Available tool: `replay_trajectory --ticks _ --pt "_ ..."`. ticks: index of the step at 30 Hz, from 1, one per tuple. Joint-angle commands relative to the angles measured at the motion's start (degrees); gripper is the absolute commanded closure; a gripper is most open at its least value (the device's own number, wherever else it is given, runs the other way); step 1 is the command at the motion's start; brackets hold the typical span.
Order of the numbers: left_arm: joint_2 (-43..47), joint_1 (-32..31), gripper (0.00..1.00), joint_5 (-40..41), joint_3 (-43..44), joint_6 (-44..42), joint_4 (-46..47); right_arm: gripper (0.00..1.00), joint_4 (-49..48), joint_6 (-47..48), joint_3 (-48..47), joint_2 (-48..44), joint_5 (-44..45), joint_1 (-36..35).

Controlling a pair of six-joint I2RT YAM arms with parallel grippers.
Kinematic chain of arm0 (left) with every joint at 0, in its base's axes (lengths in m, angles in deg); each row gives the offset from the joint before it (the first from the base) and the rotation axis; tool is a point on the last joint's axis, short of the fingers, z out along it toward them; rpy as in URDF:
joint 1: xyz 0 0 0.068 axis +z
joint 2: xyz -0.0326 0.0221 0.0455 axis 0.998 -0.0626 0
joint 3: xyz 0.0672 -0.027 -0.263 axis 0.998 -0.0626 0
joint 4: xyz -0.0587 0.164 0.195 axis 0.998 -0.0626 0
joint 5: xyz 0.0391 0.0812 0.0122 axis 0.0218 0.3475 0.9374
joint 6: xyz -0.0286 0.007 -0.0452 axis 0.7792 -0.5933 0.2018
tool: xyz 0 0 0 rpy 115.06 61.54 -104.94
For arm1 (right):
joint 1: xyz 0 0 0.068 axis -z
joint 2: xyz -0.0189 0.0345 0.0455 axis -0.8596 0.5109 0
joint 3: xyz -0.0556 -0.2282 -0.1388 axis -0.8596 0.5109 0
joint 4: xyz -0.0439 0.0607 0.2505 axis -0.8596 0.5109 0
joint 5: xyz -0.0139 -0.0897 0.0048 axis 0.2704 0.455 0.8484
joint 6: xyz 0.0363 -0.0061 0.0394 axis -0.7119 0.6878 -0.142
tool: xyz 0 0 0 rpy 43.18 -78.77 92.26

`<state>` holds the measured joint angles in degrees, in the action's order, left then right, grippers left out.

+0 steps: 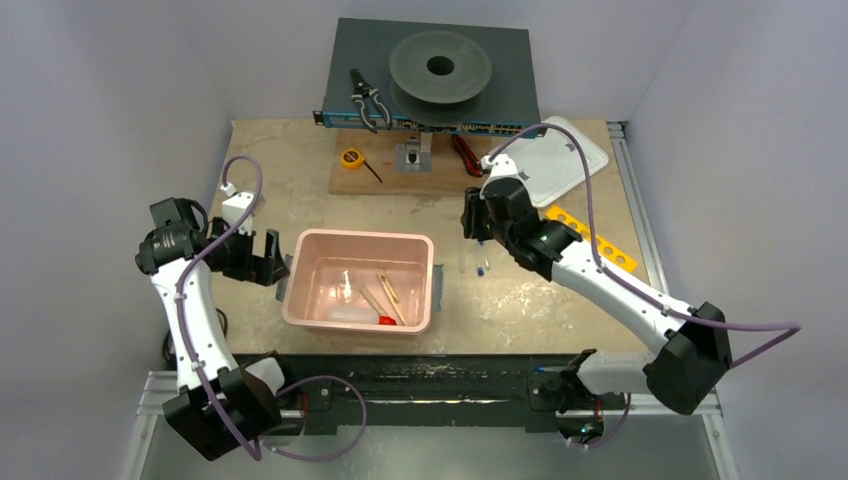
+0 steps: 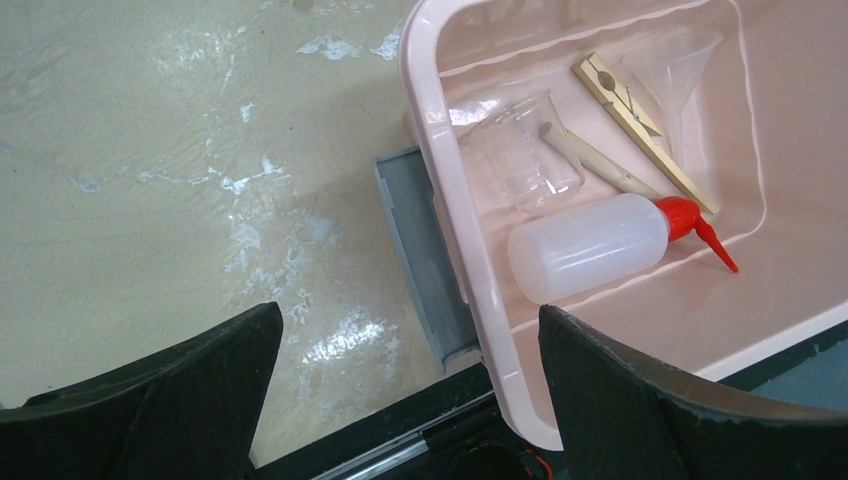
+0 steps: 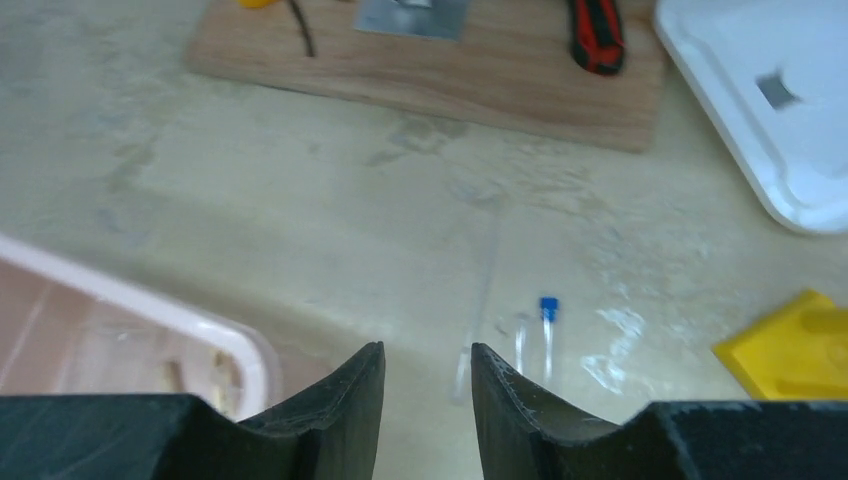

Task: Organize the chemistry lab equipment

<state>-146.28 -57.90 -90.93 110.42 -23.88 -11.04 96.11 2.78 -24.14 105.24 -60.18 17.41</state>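
A pink bin (image 1: 358, 243) stands mid-table. In it lie a translucent squeeze bottle (image 2: 585, 248) with a red cap (image 2: 690, 218), a wooden peg (image 2: 645, 130), a wooden stick (image 2: 600, 165), a clear beaker (image 2: 525, 150) and a clear funnel (image 2: 680, 70). My left gripper (image 2: 408, 312) is open and empty, straddling the bin's near-left rim (image 2: 440, 170); in the top view it (image 1: 262, 258) is at the bin's left side. My right gripper (image 3: 425, 350) is narrowly open and empty, above the table right of the bin. A blue-capped tube (image 3: 547, 335), a clear tube (image 3: 520, 345) and a thin glass rod (image 3: 485, 290) lie just ahead of it.
A wooden board (image 1: 440, 178) at the back holds a yellow tape measure (image 1: 351, 157) and a red-handled tool (image 1: 463, 155). Pliers (image 1: 368, 100) lie on a grey box (image 1: 510, 60). A white tray (image 1: 565, 165) and a yellow rack (image 1: 590, 240) are at the right. A grey lid (image 2: 415, 250) lies under the bin.
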Motion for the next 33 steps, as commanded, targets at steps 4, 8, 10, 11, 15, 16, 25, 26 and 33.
replay_trajectory --ticks 4,8,10,11,15,16,25,26,33 --pt "1.9 0.6 0.0 -0.1 -1.3 -0.3 3.7 0.64 -1.5 -6.3 7.8 3.9 3.8 8.1" --pt "3.6 0.6 0.0 0.5 -1.6 -0.1 4.6 0.65 -2.6 -6.8 8.1 9.4 3.2 10.2" --pt "3.4 0.6 0.0 1.0 -1.3 -1.0 3.7 0.65 -3.5 -7.1 8.1 11.9 2.8 10.3" --pt "3.1 0.5 0.0 1.4 -1.3 -1.3 3.4 0.66 -4.3 -7.1 8.3 12.8 2.4 10.4" --pt "3.1 0.6 0.0 1.6 -2.1 -2.2 3.0 0.66 -5.9 -7.0 8.3 15.6 1.2 10.3" --pt "3.3 0.6 0.0 1.6 -2.4 -2.3 3.1 0.65 -6.1 -7.1 8.3 16.2 1.1 10.3" --pt "2.5 0.6 0.0 1.7 -1.9 -2.3 3.1 0.68 -6.2 -7.4 7.7 20.3 2.5 10.5" --pt "2.5 0.6 0.01 1.8 -1.9 -2.3 3.2 0.68 -6.4 -7.5 7.8 20.5 2.5 10.5" --pt "2.5 0.6 0.01 2.2 -1.9 -2.4 3.1 0.73 -6.5 -8.1 8.2 22.2 3.0 10.7"
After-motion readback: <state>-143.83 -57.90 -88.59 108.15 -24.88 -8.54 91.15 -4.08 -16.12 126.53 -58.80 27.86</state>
